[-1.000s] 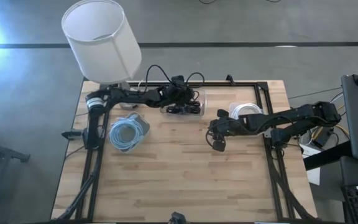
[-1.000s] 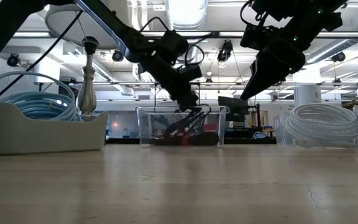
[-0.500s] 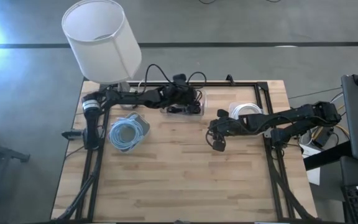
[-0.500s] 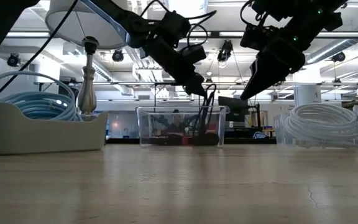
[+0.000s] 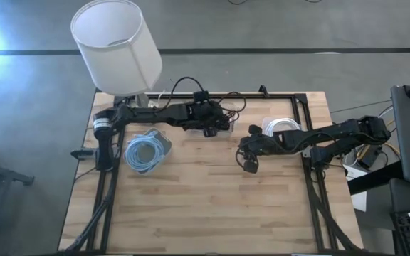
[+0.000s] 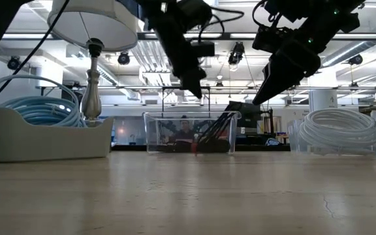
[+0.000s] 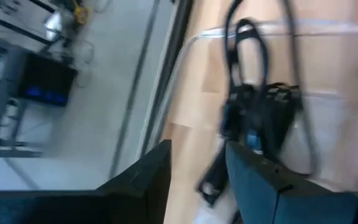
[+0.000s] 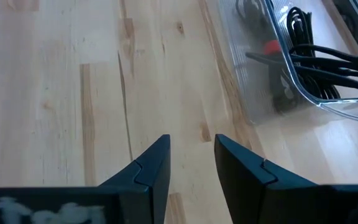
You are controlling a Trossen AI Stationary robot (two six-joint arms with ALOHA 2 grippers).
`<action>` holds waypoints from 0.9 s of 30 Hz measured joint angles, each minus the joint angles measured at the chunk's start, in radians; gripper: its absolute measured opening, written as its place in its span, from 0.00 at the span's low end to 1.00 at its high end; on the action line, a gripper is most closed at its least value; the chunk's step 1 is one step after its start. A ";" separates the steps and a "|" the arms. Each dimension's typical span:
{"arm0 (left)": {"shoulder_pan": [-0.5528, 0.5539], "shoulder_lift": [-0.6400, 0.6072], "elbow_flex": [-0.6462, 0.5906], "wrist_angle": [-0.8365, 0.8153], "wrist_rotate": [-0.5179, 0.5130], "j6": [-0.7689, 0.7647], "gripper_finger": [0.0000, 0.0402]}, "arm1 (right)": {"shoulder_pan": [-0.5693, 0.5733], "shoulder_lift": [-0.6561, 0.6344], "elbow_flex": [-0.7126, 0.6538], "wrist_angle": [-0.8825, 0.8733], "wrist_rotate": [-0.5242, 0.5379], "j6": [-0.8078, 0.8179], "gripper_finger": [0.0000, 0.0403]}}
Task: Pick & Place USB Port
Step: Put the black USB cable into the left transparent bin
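A clear plastic bin at the table's far middle holds a tangle of black USB cables. My left gripper hangs above the bin's near side, part open. My right gripper hovers over bare wood to the right of the bin. Its fingers are a narrow gap apart and it holds nothing. My left gripper has nothing between its two fingers. The tangle stays lower, in the bin.
A lamp with a white shade stands at the far left corner. A grey tray of coiled blue cable lies left of the bin, a white cable coil to its right. Bare wood fills the near half.
My left gripper has risen out of the clear bin and shifted slightly toward the near edge. It has let go of the black cable, and one strand now leans against the bin's right wall.
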 joint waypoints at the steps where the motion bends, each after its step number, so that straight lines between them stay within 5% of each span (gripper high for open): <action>1: -0.009 -0.006 0.010 -0.024 0.010 -0.015 0.39 | 0.000 0.000 0.000 0.000 0.000 0.000 0.30; 10: -0.127 -0.161 -0.042 -0.041 0.030 -0.142 0.36 | 0.000 -0.013 -0.001 0.006 0.085 -0.023 0.31; 14: -0.200 -0.280 -0.131 -0.038 0.028 -0.203 0.35 | -0.002 -0.033 -0.003 0.034 0.292 -0.009 0.30; 17: -0.261 -0.364 -0.207 -0.030 0.027 -0.230 0.34 | -0.020 -0.035 -0.015 0.175 0.558 0.032 0.29; 19: -0.301 -0.419 -0.261 -0.010 0.023 -0.250 0.33 | -0.053 -0.022 -0.025 0.274 0.637 0.008 0.28; 27: -0.438 -0.589 -0.429 0.106 -0.038 -0.262 0.33 | -0.237 0.092 -0.030 0.382 0.473 0.037 0.22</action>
